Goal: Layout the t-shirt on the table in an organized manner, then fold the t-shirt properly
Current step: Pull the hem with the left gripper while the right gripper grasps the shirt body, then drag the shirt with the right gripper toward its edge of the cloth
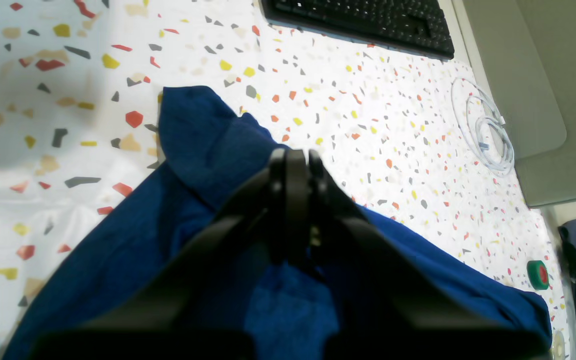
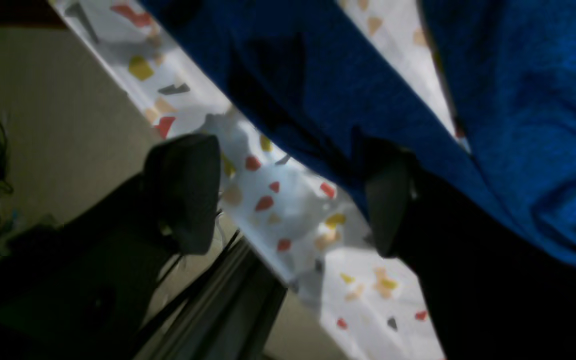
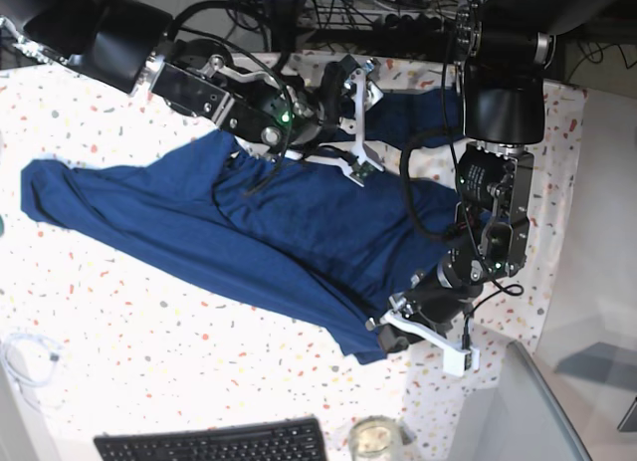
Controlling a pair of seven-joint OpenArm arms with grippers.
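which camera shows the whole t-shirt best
The base view: the t-shirt lies spread across the table, nearly all visible. The left wrist view shows one bunched end and a long strip of the shirt, the right wrist view only close-up folds.

T-shirt point(image 3: 249, 232): dark navy, soft, spread diagonally across desk point(image 3: 149, 342) w/ creases, not flat. One end reached far side in base view, other end bunched nr opposite edge. Part of fabric was lifted off the surface. Desk: white cloth w/ red, yellow, grey, black flecks.
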